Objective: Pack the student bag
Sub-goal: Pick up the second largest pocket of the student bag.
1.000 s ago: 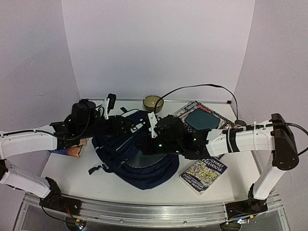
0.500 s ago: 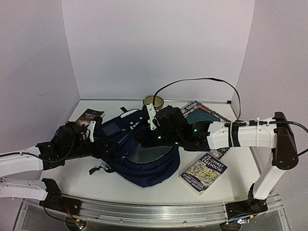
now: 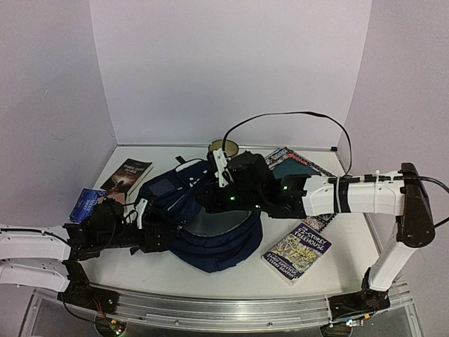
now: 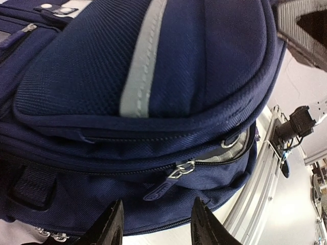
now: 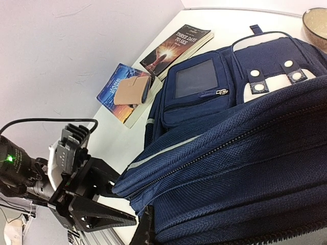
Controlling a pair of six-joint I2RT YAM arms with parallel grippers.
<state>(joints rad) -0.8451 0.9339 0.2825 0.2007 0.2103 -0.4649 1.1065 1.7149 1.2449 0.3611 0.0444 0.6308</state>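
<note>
On the white table (image 3: 330, 270) the navy backpack (image 3: 210, 242) lies just ahead of the left claw (image 4: 158, 206), whose fingers stand apart and empty, while the right claw (image 3: 210, 199) is pinched tight on its upper edge.

Fixed high behind the robot, the overhead camera looked down toward the back wall (image 3: 231, 70), taking in the whole bench (image 3: 210, 277). The left wrist camera sat low and very near the student bag (image 4: 153, 76), looking along its side toward the front rail (image 4: 260, 168), with the left tool (image 4: 158, 204) at the frame's bottom edge. The right wrist camera peered close over the bag toward the bench's left side, sharing a dark paperback (image 5: 176, 43) and a blue book (image 5: 120, 92) with the overhead view. All three views held the bag.
</note>
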